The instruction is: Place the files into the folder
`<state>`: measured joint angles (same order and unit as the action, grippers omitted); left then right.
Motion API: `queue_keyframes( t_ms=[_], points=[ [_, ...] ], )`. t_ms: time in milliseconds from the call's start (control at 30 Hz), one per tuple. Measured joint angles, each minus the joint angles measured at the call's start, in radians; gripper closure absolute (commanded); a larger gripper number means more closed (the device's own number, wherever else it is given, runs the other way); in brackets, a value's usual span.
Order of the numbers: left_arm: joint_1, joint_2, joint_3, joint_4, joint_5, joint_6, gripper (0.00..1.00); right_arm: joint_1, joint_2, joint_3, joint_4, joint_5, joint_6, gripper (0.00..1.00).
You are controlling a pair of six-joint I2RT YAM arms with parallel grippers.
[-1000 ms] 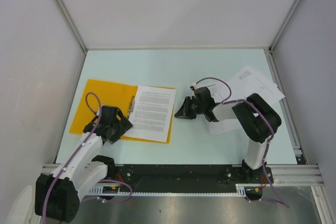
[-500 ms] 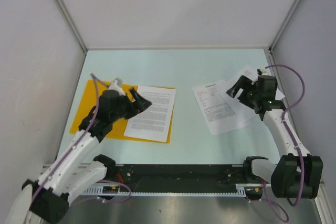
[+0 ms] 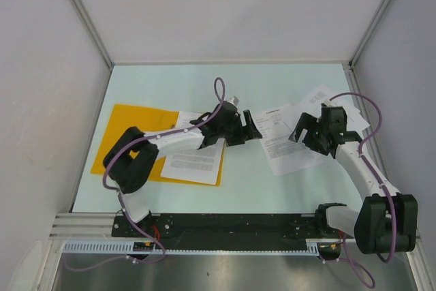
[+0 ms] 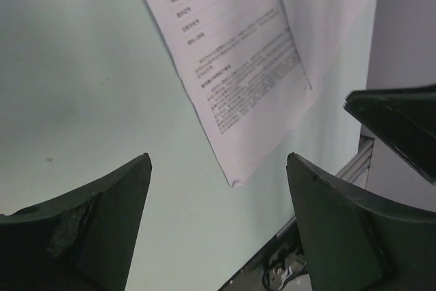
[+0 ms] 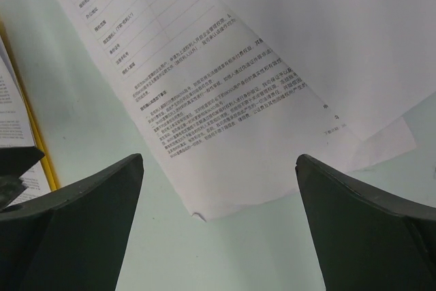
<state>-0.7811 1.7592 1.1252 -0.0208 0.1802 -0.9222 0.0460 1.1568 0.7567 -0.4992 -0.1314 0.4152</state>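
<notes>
**The left gripper (image 3: 251, 128) and the right gripper (image 3: 302, 131) are held wide open over the table (image 3: 204, 86), with nothing gripped.**

The orange folder (image 3: 119, 142) is laid flat at the 9 o'clock side of the table, and one printed sheet (image 3: 197, 156) is laid on its 3 o'clock half. The loose sheets (image 3: 286, 149) are spread in an overlapping pile at the 3 o'clock side, well apart from the folder. The left gripper is stretched to the table's middle, between the folder and the pile, and is pointed toward 3 o'clock. The right gripper is held above the pile's middle. In each wrist view the top printed sheet is framed between spread fingers, and no contact can be seen.
</notes>
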Motion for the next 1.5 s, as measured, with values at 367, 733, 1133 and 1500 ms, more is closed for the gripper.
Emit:
queue_keyframes(
  t_ms=[367,733,1133,1500],
  points=[
    [-0.018,0.188,0.082,0.082,-0.240,-0.226,0.38,0.042,0.038,-0.028,0.021,0.030,0.055,0.00],
    [-0.047,0.319,0.142,0.150,-0.340,-0.320,0.50,-0.001,0.035,-0.029,0.050,0.000,0.051,0.00],
    [-0.071,0.373,0.160,0.218,-0.354,-0.403,0.69,-0.029,0.028,-0.039,0.059,-0.028,0.042,0.00],
    [-0.069,0.419,0.221,0.234,-0.352,-0.237,1.00,-0.031,0.028,-0.048,0.071,-0.042,0.032,0.00]
  ],
)
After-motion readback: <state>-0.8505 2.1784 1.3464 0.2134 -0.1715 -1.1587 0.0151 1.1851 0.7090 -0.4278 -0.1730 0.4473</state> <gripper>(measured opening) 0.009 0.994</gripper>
